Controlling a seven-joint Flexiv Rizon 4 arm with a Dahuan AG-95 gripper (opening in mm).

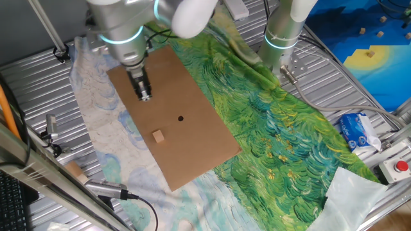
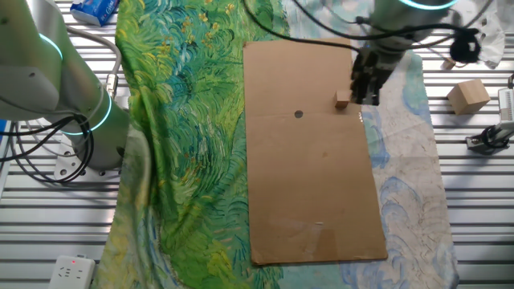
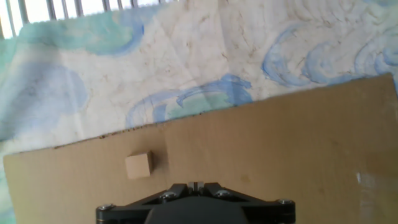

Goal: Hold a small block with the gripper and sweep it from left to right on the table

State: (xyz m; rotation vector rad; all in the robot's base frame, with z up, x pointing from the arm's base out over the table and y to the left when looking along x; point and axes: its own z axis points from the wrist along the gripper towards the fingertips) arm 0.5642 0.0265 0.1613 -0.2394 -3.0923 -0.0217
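The small block (image 1: 158,135) is a tiny tan cube lying on the brown cardboard (image 1: 192,154), near the black dot (image 1: 180,118). It also shows in the other fixed view (image 2: 343,99) and in the hand view (image 3: 138,165). The black gripper (image 1: 145,95) hangs over the cardboard's far part, apart from the block. In the other fixed view the gripper (image 2: 369,84) stands just beside the block. In the hand view the gripper (image 3: 196,185) has its jaws pressed together with nothing between them, and the block lies left of and ahead of the tips.
Green cloth (image 1: 276,128) lies right of the cardboard and pale-blue cloth (image 1: 103,128) lies left. A second silver arm column (image 1: 282,32) stands at the back. A bigger wooden chunk (image 2: 468,95) and a clamp (image 2: 490,136) sit on the ribbed table (image 2: 474,201).
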